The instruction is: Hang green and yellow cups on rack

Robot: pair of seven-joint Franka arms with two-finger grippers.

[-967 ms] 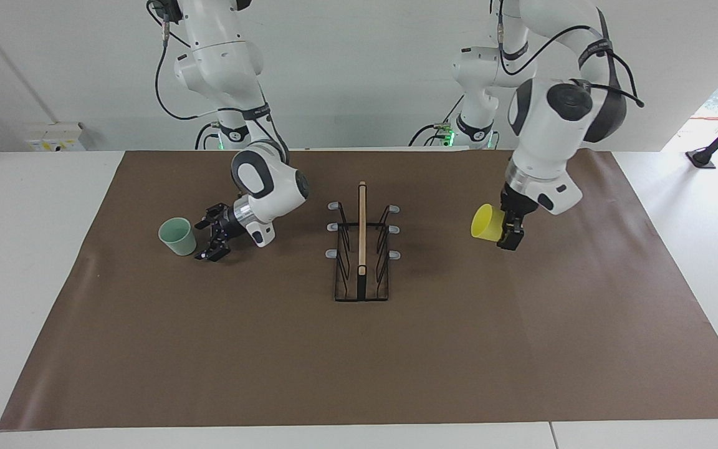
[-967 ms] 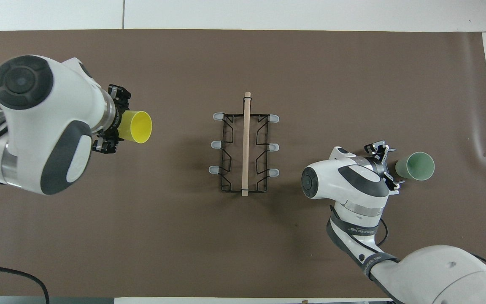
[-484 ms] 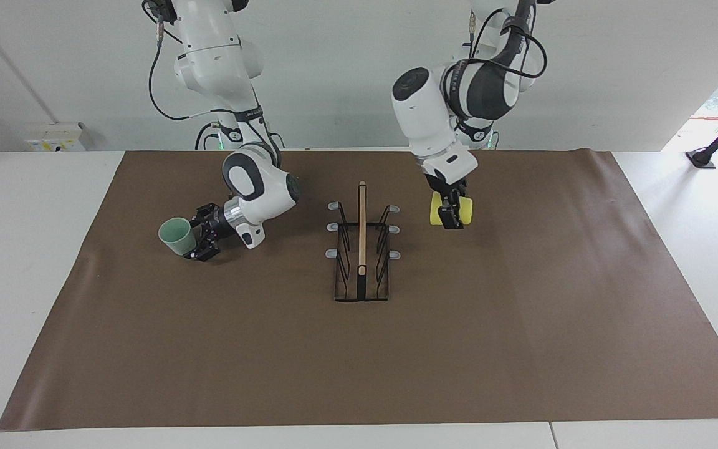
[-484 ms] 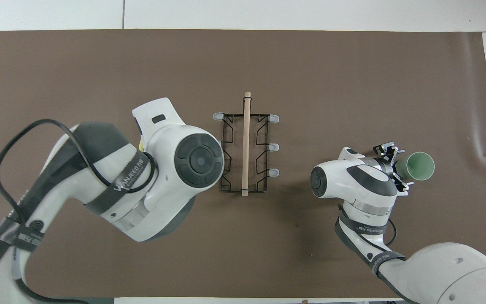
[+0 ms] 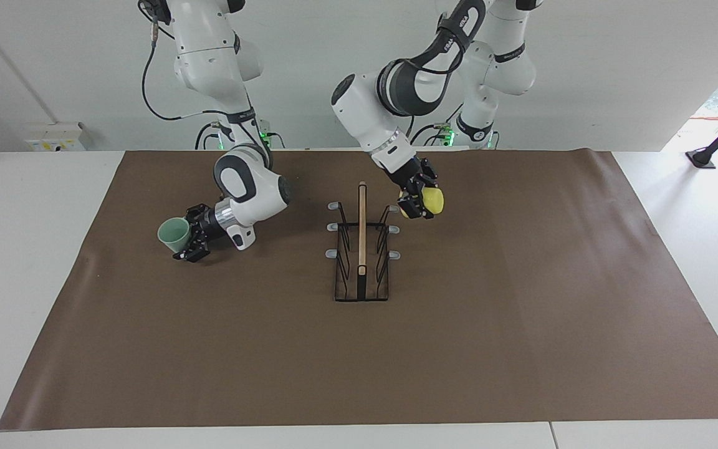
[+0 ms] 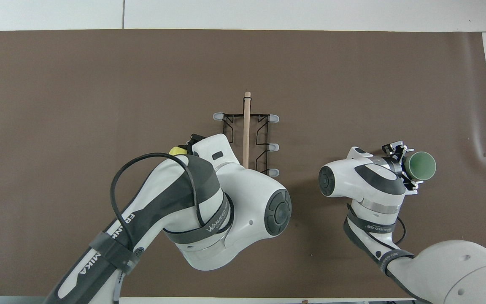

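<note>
The black wire rack [image 5: 362,249] with its wooden centre bar stands mid-table; it also shows in the overhead view [image 6: 246,126]. My left gripper [image 5: 419,201] is shut on the yellow cup [image 5: 434,199] and holds it in the air, tilted, just beside the rack's peg [image 5: 392,209] nearest the robots on the left arm's side. In the overhead view my left arm hides all but a sliver of the yellow cup [image 6: 177,150]. The green cup [image 5: 173,234] stands on the mat toward the right arm's end. My right gripper [image 5: 189,234] is low and open, with one finger on each side of the green cup [image 6: 422,165].
A brown mat [image 5: 521,312] covers the white table [image 5: 22,280]. My left arm's wrist hangs over the part of the rack nearest the robots in the overhead view. A small white box [image 5: 57,136] sits at the table's back edge.
My left arm has swung the yellow cup from the left arm's end of the table over to the rack's side. My right gripper has slid forward until its fingers flank the green cup.
</note>
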